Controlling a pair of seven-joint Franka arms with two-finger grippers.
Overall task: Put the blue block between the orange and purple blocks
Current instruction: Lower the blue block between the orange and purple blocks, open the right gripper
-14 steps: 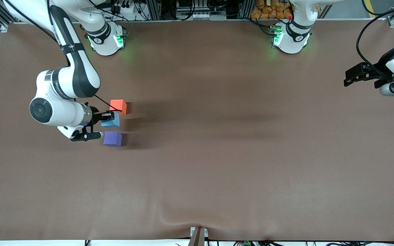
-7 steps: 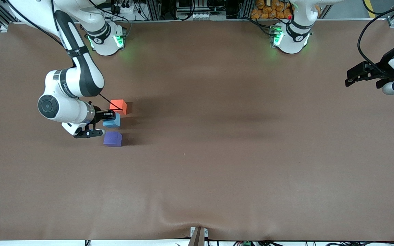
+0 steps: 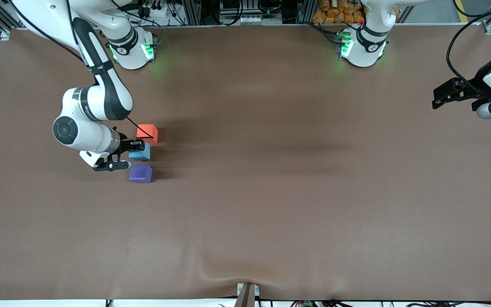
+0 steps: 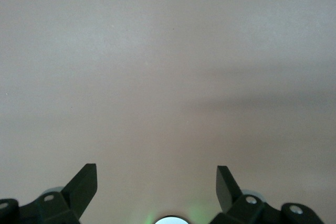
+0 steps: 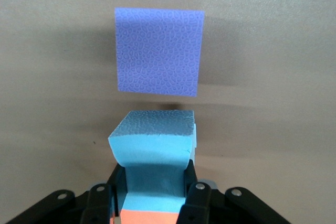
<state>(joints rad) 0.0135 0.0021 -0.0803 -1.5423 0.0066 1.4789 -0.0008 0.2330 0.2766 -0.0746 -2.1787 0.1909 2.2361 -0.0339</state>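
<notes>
Right hand (image 3: 137, 146) clenched on blue block (image 3: 141, 152), above the gap between orange block (image 3: 147, 132) and purple block (image 3: 140, 173); left hand (image 4: 156, 182) released, waiting over desk (image 3: 271, 192).

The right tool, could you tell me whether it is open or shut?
Shut on the blue block: the right tool squeezes its sides inward, above the gap separating the orange block from the purple block.

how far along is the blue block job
Done: the small sky-blue matte cube is picked up and held above the gap between the orange-red cube and the violet-purple cube. In hand: the right gripper is shut on it, squeezing its sides. Left: set it down and let go. The left gripper waits open over bare table.
</notes>
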